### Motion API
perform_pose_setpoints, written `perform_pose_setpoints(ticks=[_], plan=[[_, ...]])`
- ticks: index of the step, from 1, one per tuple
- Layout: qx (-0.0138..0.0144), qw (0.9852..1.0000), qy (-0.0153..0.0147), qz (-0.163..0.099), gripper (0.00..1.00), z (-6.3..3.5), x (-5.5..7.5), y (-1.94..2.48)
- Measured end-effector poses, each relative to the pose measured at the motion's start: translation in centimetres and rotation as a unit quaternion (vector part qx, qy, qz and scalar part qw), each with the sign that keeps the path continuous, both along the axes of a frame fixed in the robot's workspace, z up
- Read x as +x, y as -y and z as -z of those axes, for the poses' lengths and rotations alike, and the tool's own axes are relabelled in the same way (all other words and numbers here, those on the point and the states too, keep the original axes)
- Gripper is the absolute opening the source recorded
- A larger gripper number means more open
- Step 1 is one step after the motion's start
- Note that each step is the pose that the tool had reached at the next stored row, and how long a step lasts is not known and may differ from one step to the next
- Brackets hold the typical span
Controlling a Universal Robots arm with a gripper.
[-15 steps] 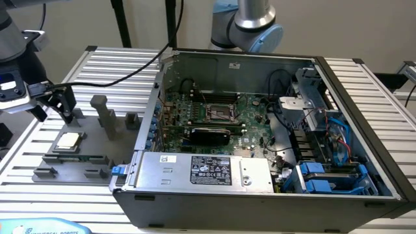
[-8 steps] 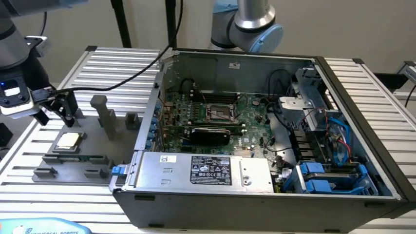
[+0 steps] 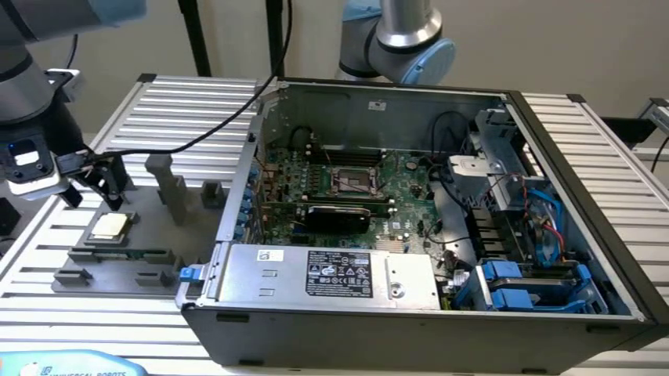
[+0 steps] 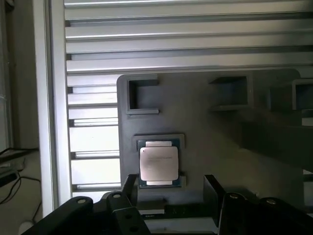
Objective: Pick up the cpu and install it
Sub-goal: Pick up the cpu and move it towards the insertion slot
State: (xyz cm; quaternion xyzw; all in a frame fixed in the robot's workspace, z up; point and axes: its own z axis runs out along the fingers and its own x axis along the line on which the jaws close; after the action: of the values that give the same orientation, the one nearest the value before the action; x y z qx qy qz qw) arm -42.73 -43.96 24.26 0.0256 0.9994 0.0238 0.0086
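Hidden or unclear: the arm (image 3: 27,86) is cut off at the exterior view's upper left edge. The marking on the cpu (image 4: 158,163) lid cannot be read. In the wrist view the gripper's body covers the near edge of the grey fixture (image 4: 205,142).

Cpu: a small flat chip with a pale silver lid and a thin darker rim around it. It lies lid up in a shallow pocket of the fixture, on the slatted worktop (image 3: 188,110) at the exterior view's left, outside the open computer case (image 3: 418,329). A green memory stick (image 3: 124,254) lies just beside it on the same fixture.

Orientation: near square, so no clear long axis. Its edges sit square to the pocket and parallel with the worktop slats.

Gripper (image 3: 94,202): released, with its dark fingers (image 4: 128,188) spread wider than the cpu and nothing between them. It hangs just over the cpu without touching it.

The motherboard socket (image 3: 356,182) inside the case holds no chip.
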Motion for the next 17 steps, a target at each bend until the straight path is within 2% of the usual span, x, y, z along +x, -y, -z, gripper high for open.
perform_pose_setpoints(ticks=[9, 17], plan=[[0.0, 1.0, -0.0001, 0.0, 0.65, 1.64, -0.4, -0.02], [0.0, 1.0, 0.0, 0.0, 0.65, 3.1, -0.5, -0.47]])
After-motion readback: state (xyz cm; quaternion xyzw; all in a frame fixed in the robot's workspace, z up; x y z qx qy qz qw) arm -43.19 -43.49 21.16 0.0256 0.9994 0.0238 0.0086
